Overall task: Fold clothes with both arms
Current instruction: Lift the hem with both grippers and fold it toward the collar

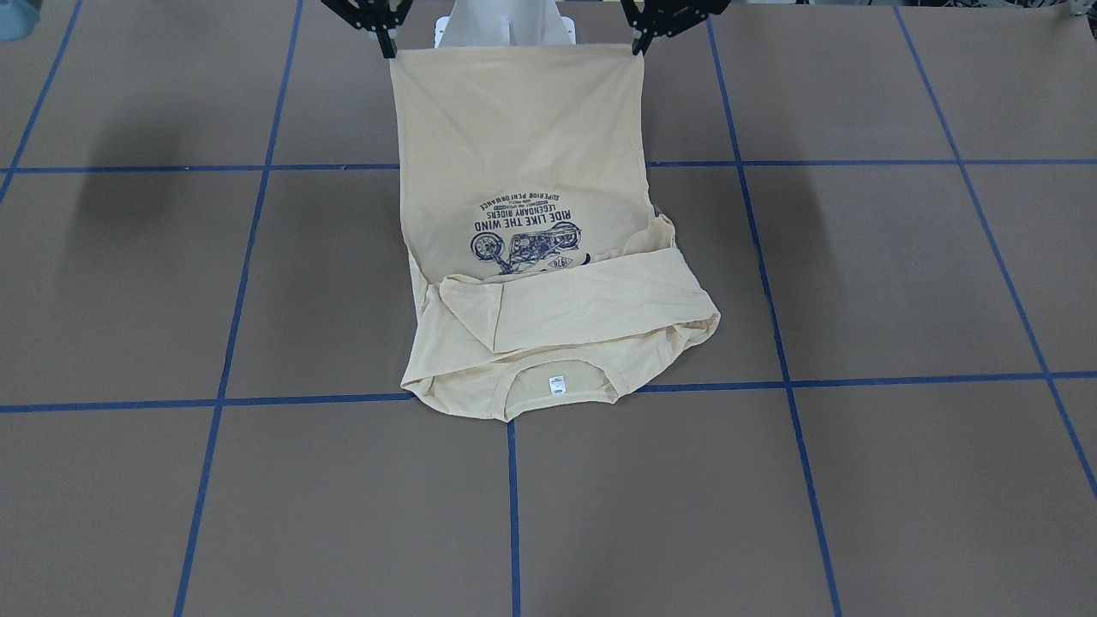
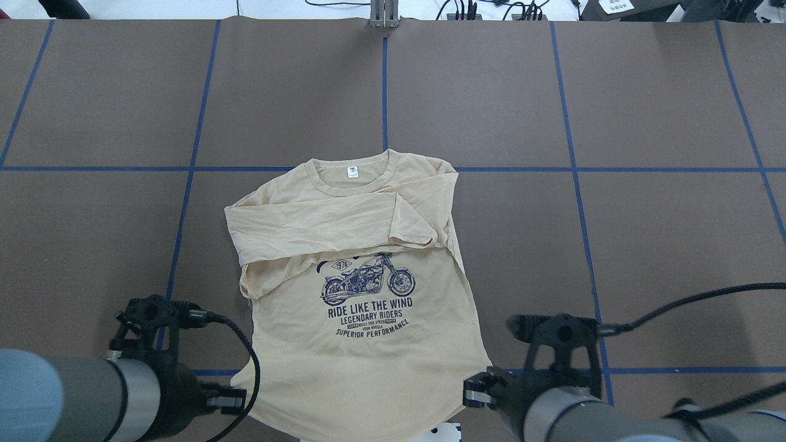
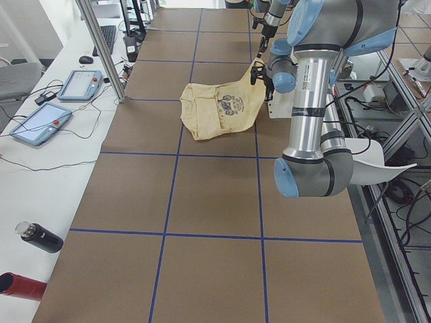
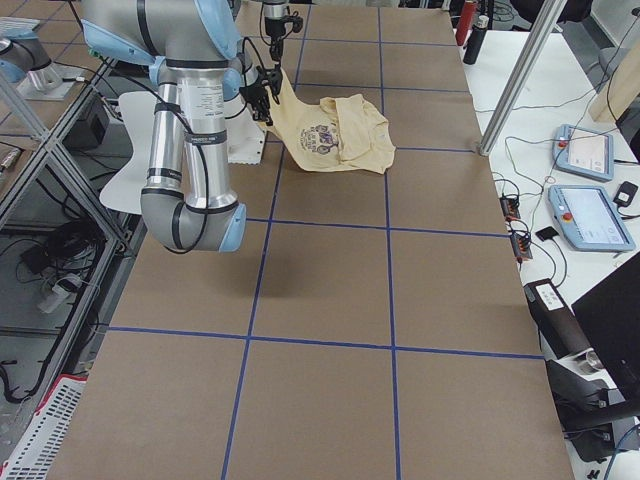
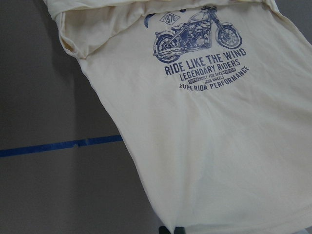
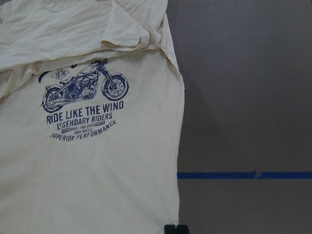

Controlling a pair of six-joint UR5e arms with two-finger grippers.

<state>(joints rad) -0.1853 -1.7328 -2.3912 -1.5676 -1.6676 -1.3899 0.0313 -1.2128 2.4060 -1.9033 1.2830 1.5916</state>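
— Cream fabric, thin: T-shirt (image 1: 523,128) should handle light and floppy, and it'll sag. Left tool (image 1: 639,43) and right tool (image 1: 390,44) are each clamped on a hem corner, hem lifted between them.
— Beyond the tools?
— Print (image 1: 527,240), then folded sleeves (image 1: 583,308), collar (image 1: 557,396) farthest, on the surface (image 1: 857,274). No containers visible.

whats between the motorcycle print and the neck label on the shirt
A folded-in sleeve lies across the chest of the T-shirt between the motorcycle print and the neck label, overlapping the print's top; clearest in the overhead view.
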